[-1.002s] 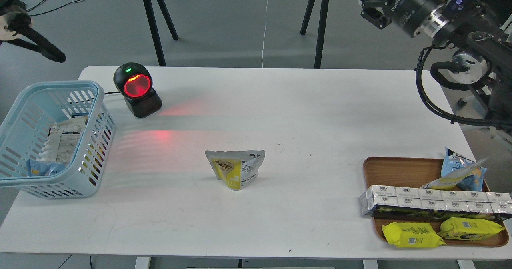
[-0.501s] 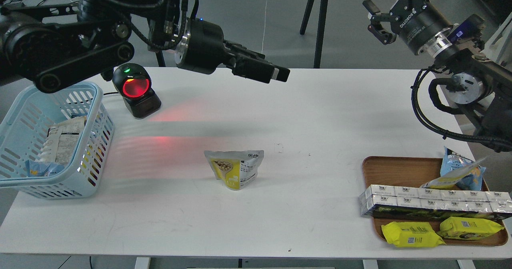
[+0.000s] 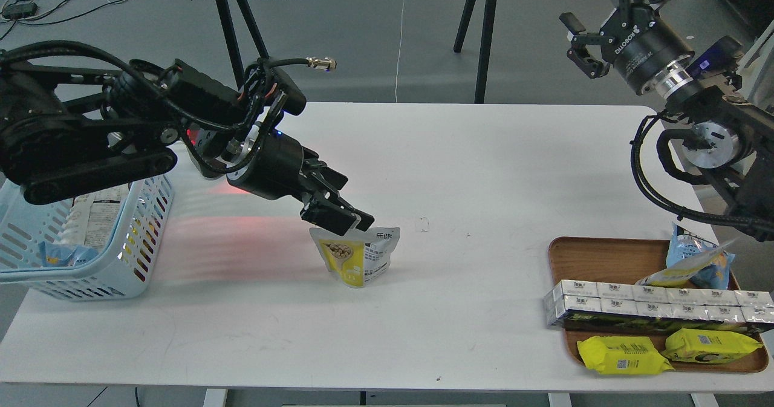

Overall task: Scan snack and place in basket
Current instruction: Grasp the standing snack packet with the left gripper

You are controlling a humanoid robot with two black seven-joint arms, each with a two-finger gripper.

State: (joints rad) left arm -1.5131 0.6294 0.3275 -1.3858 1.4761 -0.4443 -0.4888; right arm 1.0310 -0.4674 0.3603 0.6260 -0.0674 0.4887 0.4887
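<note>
In the head view, the pouch (image 3: pixel 357 256) stands upright near the middle of the table (image 3: pixel 459 171), white top edge up and the yellow printed face toward the camera, a posture that leaves its top seam free to be pinched from above. The left gripper (image 3: pixel 338 216) hangs right at that top left corner, angled down from the left; its 2 fingers are seen dark and overlapping, so I cannot tell whether the jaws are parted or already closing on the seam, and I cannot tell if they touch the pouch or sit just above it. The approach from the left makes sense: the scanner (image 3: pixel 202 144), mostly hidden behind the left arm, throws a red glow across the table toward the pouch, and the basket (image 3: pixel 136 237) sits at the left edge beside it, so a lift from here can likely sweep past the red window and on into the basket in 1 path. The basket already holds a few packets. The right gripper (image 3: pixel 595 41) is held high at the top right, well apart from everything, fingers spread and holding nothing, out of the left arm's way. Below it, the tray (image 3: pixel 604 253) at the right edge carries other snacks, including 2 yellow packets (image 3: pixel 623 355) and a row of boxes (image 3: pixel 653 304).
</note>
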